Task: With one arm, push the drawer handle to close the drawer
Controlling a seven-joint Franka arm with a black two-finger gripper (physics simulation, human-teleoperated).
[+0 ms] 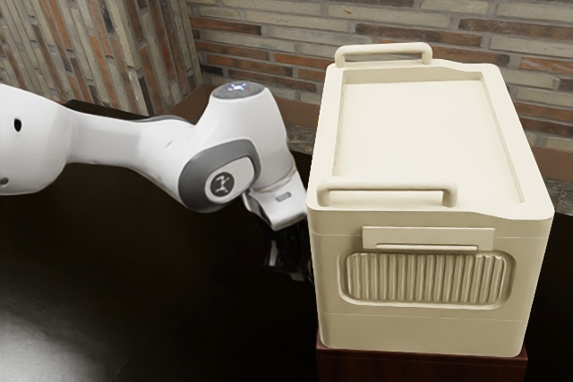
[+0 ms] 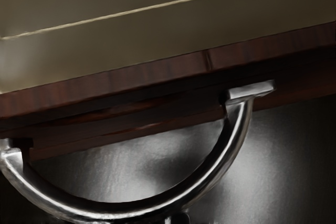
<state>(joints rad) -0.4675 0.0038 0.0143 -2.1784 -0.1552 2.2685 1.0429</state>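
Fingers: black, two, at the hand's dark lower end; whether parted or together cannot be told.

Gripper (image 1: 290, 255): low, over the table (image 1: 161, 301), beside the near-left corner of the box as the exterior view has it.

Handle (image 2: 239, 129): one, bright metal, curved, mounted by two ends on the dark red drawer (image 2: 131, 132); sited on the cabinet's arm-facing side, close to the gripper. Long axis runs along the cabinet's top edge; the bow juts out from the wood, over the table. Contact with the gripper: not certain.

Direction of push, as judged: from the bow squarely toward the cabinet, away from the arm's base, toward the exterior view's right. The single arm is already on the handle's side. Remaining gap of the drawer: cannot be judged; closure not confirmed.

Cabinet (image 1: 421, 366): dark red wood, under the box.

Box (image 1: 430, 333): cream, large, ribbed panel on one end, two raised grips on top; stands on the cabinet, its long side facing the arm.

Obstacles: nothing seen between bow and wood. The box's side wall rises close by the hand; a high push may scrape it. An off-centre push may slip along the curve.

Backdrop: brick wall (image 1: 260, 2).
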